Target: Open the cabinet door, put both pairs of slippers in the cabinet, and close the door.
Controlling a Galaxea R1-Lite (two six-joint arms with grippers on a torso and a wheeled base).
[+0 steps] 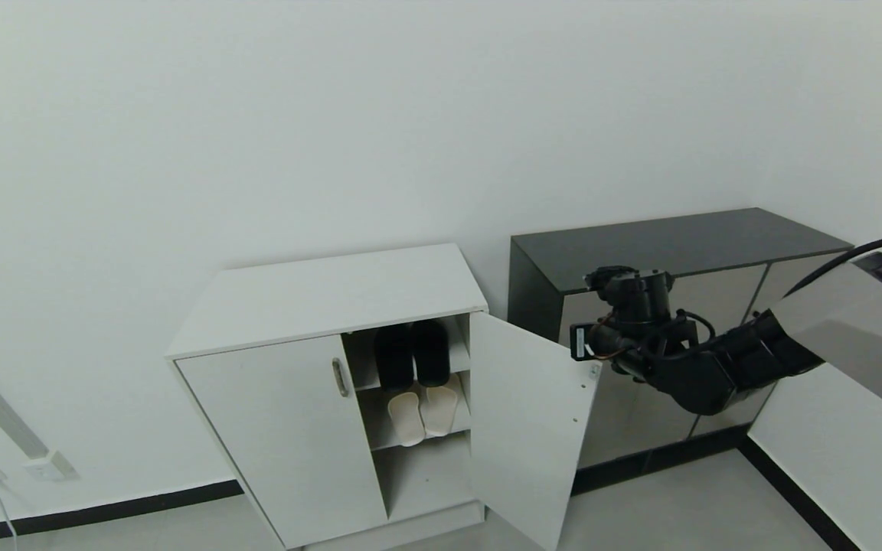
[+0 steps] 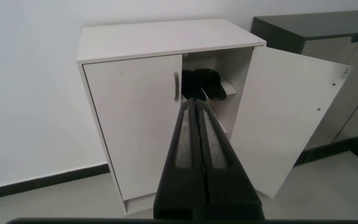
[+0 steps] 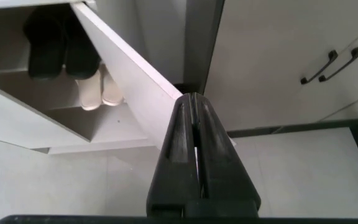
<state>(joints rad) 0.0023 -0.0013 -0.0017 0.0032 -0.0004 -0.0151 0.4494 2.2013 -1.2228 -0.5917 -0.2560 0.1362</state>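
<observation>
The black slippers (image 1: 413, 353) sit on the upper shelf of the white cabinet (image 1: 326, 298) and the white slippers (image 1: 423, 413) on the shelf below. Both pairs are stowed, so only closing remains. The right-hand door (image 1: 525, 428) stands open. The right gripper (image 3: 193, 102), fingers pressed together and empty, sits at the door's free edge, apparently placed to push it closed. The left gripper (image 2: 196, 106), also clenched on nothing, hangs well back from the cabinet front. A dark sideboard (image 1: 678, 241) stands just beside the cabinet.

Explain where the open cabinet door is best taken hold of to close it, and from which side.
Take the open door at its free vertical edge, farthest from the hinges. Come from its outer face, the side toward the dark cabinet, where the right gripper is; the door stands swung wide, so a push there would likely swing it shut.
</observation>
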